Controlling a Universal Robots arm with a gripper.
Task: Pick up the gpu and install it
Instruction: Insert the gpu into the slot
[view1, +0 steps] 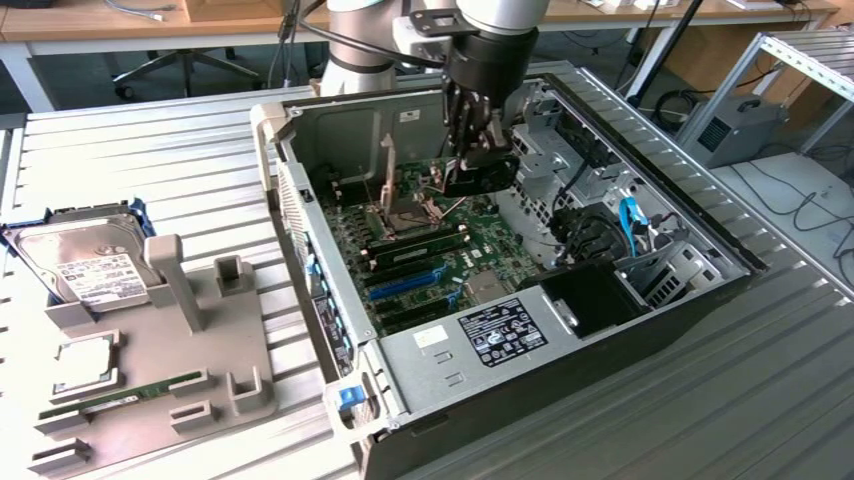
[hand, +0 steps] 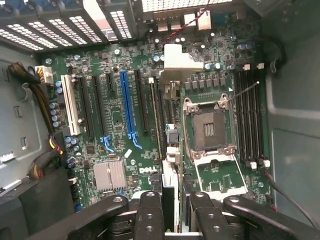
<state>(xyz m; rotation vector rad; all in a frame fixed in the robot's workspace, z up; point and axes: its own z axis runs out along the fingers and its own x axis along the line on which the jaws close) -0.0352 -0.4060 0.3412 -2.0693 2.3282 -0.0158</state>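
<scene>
1. Tool is inside the open PC case, at about 12 o'clock in the exterior view, pointing down at the motherboard.
2. Tool state: closed on the gpu. Wrist view shows the 2 fingers clamped on either side of the card, tool centred over it.
3. The gpu is held on edge, so the wrist view sees only its thin profile, with the silver end bracket at the far end.
4. From the wrist view the card lines up between the row of expansion slots and the CPU socket. The blue slot lies beside it, apart from the card.
5. In the exterior view the gpu hangs over the board's far end, near the open CPU socket. Can't tell whether its lower edge touches the board.
6. Memory slots lie on the other side of the socket from the card. A finned heatsink sits near the blue slot's end.
7. Worktop, exterior view: grey fixture tray at 8 o'clock, close beside the case.
8. On the tray: hard drive with white label at 9 o'clock, a CPU chip below it, and a green memory stick at 8 o'clock.
</scene>
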